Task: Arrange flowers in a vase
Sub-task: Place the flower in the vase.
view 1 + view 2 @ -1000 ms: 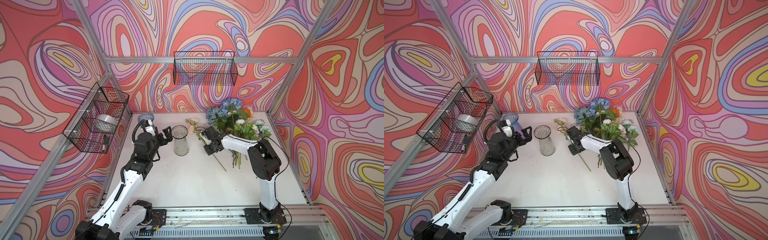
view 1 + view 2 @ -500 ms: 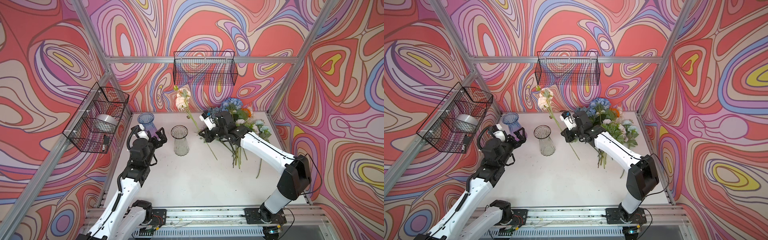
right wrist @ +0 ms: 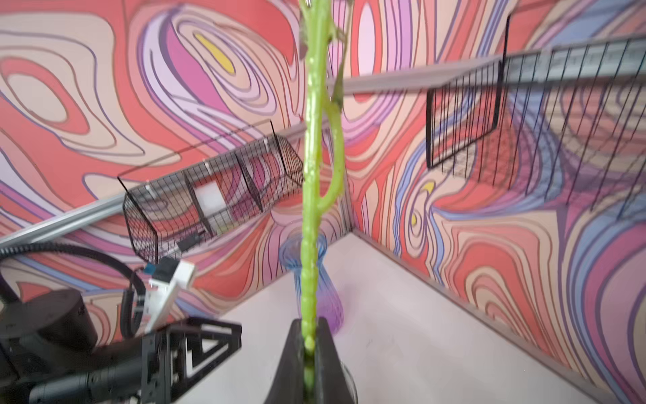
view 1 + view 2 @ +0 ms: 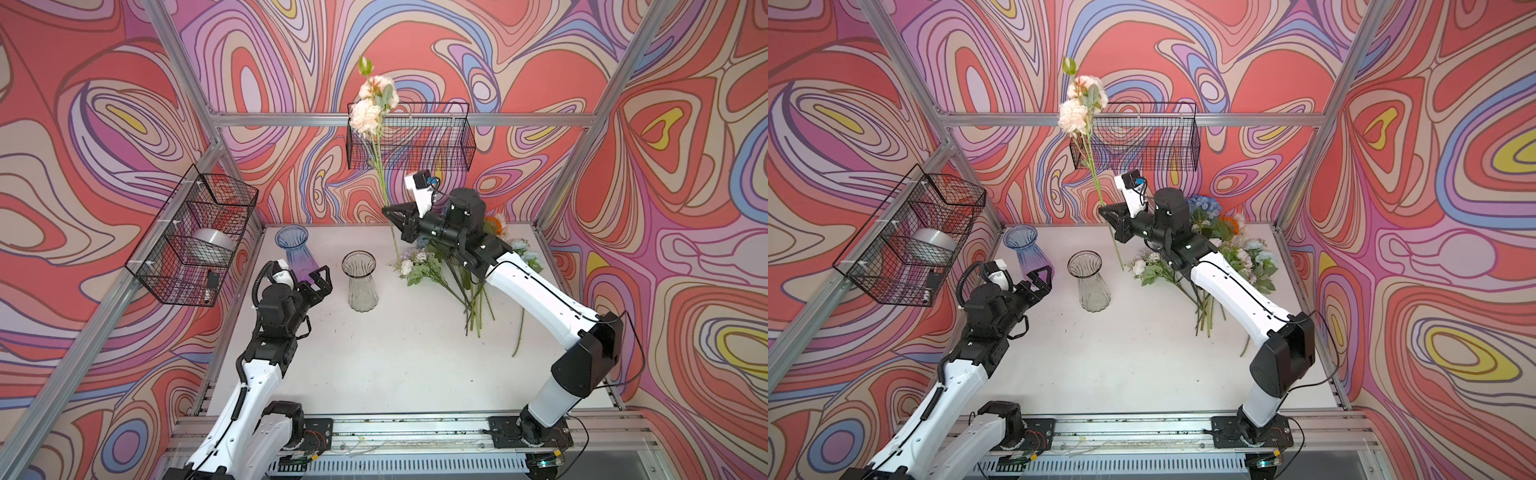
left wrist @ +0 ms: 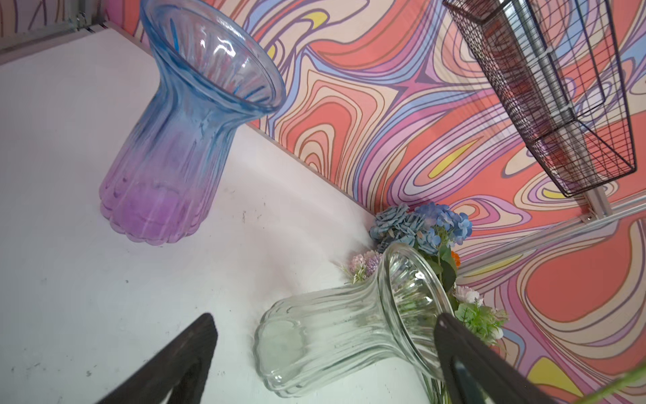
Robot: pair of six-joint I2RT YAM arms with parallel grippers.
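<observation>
My right gripper point(image 4: 385, 208) point(image 4: 1101, 210) point(image 3: 309, 323) is shut on the green stem point(image 3: 311, 210) of a flower. It holds the flower upright, high above the table, right of and behind the clear glass vase point(image 4: 360, 286) point(image 4: 1090, 282) point(image 5: 349, 328). The held flower's cream-peach blooms point(image 4: 372, 104) point(image 4: 1079, 108) reach up in front of the back wall basket. My left gripper point(image 4: 322, 279) point(image 4: 1042, 277) point(image 5: 325, 316) is open and empty, left of the clear vase. The other flowers point(image 4: 457, 257) point(image 4: 1217, 249) point(image 5: 419, 227) lie heaped at the back right, under my right arm.
A blue-to-purple glass vase point(image 4: 296, 253) point(image 4: 1027, 249) point(image 5: 188, 140) point(image 3: 314, 290) stands at the back left, just behind my left gripper. Black wire baskets hang on the left wall point(image 4: 195, 245) and the back wall point(image 4: 409, 135). A metal rail point(image 4: 395, 432) runs along the table's front edge.
My right arm has lifted the cream-peach flower off the table and swung it upright and high. My left gripper has drawn back from the clear vase, staying open.
</observation>
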